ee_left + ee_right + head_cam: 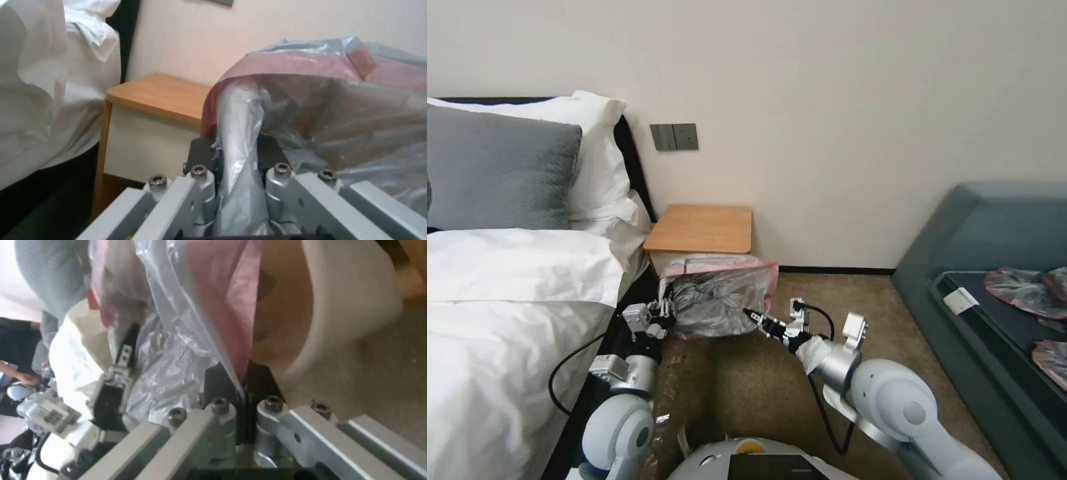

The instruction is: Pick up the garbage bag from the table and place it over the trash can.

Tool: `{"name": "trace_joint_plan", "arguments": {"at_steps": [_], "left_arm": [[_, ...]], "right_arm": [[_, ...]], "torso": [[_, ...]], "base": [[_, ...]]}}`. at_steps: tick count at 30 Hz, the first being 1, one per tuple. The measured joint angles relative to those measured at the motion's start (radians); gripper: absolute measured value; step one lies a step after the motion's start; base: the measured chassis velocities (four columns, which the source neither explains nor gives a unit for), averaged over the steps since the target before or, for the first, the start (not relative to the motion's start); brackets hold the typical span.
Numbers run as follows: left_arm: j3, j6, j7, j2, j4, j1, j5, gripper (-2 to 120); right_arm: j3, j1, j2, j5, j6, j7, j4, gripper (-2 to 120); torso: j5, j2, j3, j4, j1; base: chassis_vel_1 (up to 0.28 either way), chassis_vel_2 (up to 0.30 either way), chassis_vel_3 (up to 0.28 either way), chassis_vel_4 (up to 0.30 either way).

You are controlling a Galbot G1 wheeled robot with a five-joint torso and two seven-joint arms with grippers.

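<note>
The garbage bag (720, 293), translucent grey with a pinkish-red rim, hangs spread between both grippers just in front of the table (700, 229), low over the carpet. My left gripper (664, 312) is shut on the bag's left side, and a bunched fold (236, 133) runs between its dark fingers. At the bag's right side, my right gripper (754, 313) is shut on the pink rim (236, 306). In the right wrist view the beige-white trash can (356, 306) stands right beside that rim, its opening partly covered by plastic. The left gripper (120, 363) shows farther off there.
A bed (507, 300) with white linen and a grey pillow runs close along the left. On the right a blue-grey sofa (994, 227) holds other grey-pink bags (1020, 290). Brown carpet (800, 387) lies open between them. The wall stands behind the table.
</note>
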Motion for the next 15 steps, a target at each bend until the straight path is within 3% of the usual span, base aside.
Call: {"name": "trace_joint_plan", "arguments": {"at_steps": [15], "left_arm": [[-0.034, 0.009, -0.026, 0.003, -0.012, 0.001, -0.061, 8]], "right_arm": [[0.009, -0.075, 0.014, -0.078, -0.034, -0.022, 0.0, 0]], "torso": [[0.0, 0.0, 0.0, 0.0003, 0.0]], "base": [[0.0, 0.0, 0.0, 0.0]]}}
